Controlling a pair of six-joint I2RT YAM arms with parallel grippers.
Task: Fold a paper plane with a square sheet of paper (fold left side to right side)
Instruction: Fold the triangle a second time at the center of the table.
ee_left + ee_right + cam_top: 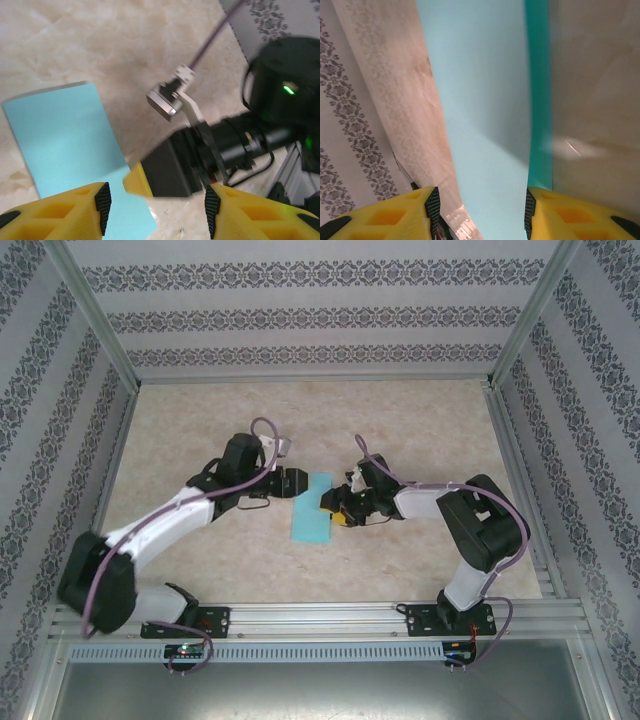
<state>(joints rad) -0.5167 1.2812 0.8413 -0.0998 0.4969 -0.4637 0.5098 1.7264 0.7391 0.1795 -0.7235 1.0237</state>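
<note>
Paper: one (312,510), a narrow folded strip lying flat on the table (200,420), between my two grippers.
Left gripper (156,201): released, with both fingers spread wide. The paper's near corner lies under one finger (102,200) and reaches partly into the gap. Nothing is clamped.
Right gripper (482,207): both fingers are spread, not clenched. The paper runs out ahead from the gap between them, its darker edge just beside one finger.
Grippers: two, facing each other across the strip, tips near together.
</note>
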